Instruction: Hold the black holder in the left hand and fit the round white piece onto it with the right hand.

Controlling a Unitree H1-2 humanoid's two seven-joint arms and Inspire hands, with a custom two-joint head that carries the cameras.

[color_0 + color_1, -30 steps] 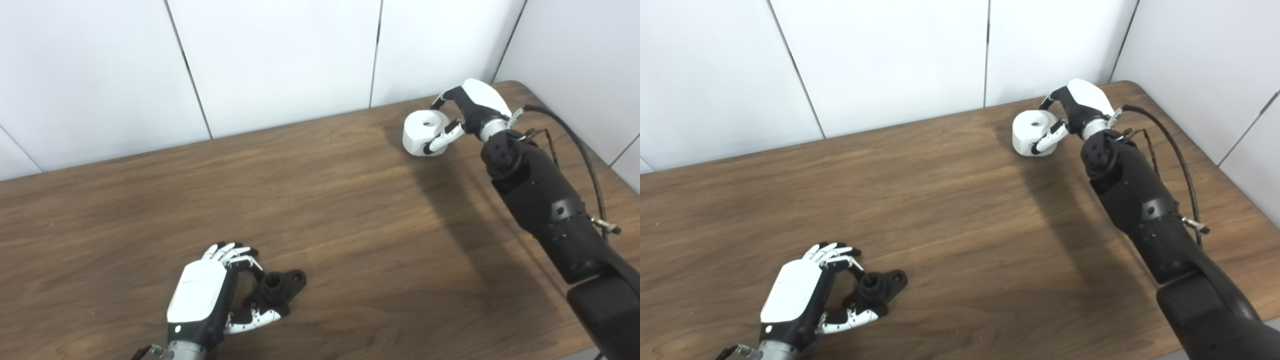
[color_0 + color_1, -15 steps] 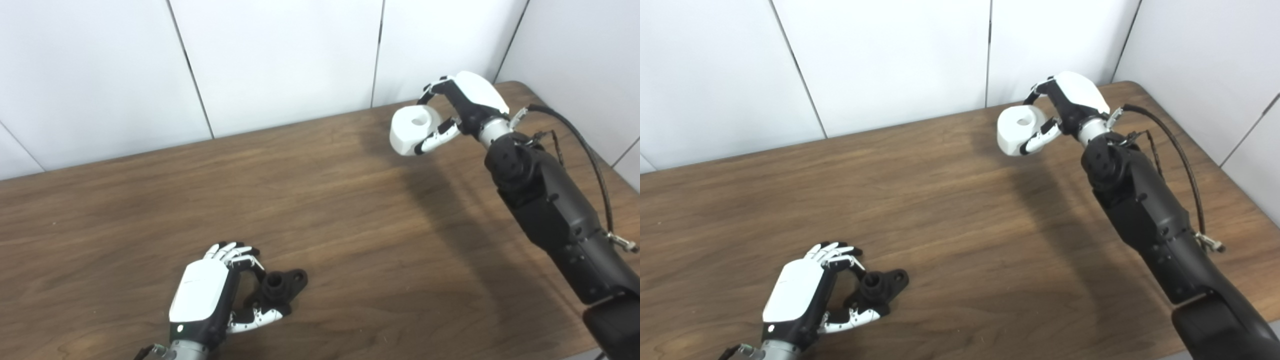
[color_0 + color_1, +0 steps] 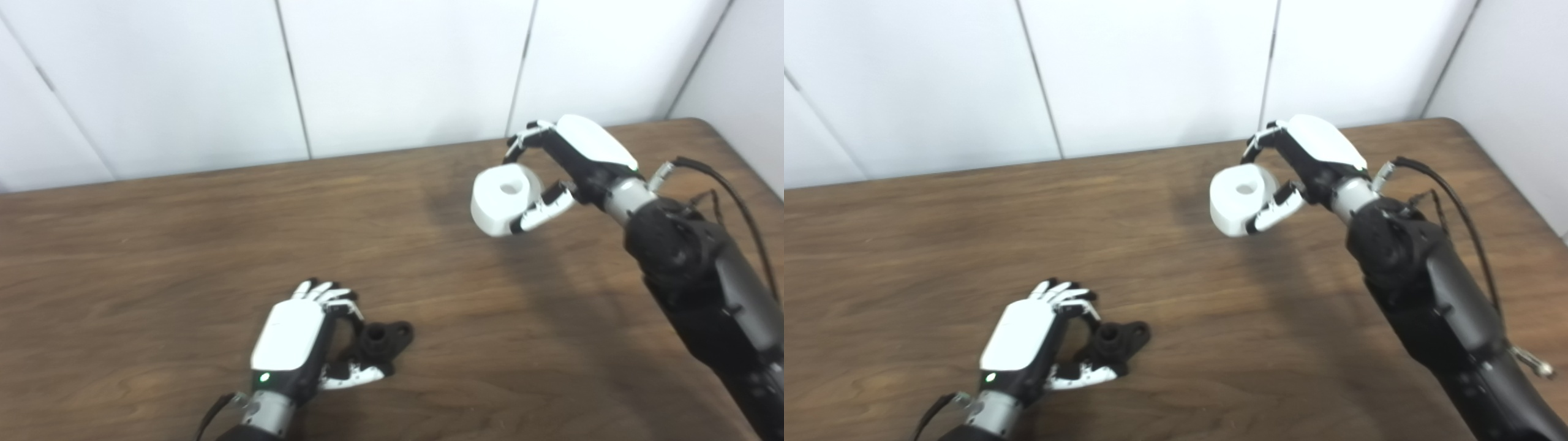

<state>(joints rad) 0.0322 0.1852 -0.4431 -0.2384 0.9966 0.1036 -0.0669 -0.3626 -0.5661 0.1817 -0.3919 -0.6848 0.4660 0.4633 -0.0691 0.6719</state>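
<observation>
Right hand (image 3: 572, 162) holds the round white piece (image 3: 503, 198) clear above the far right of the wooden bench (image 3: 184, 245), fingers (image 3: 542, 208) curled around its rim, centre hole facing up. Left hand (image 3: 294, 343) rests low on the near bench, its fingers half-curled around the black holder (image 3: 383, 340), which sits on the surface. Holder and white piece are well apart.

- We see a dark brown wooden table (image 3: 184, 245) with visible grain.
- Behind it we find white wall panels (image 3: 398, 67) split by thin dark seams.
- Soft shadows fall on our tabletop.
</observation>
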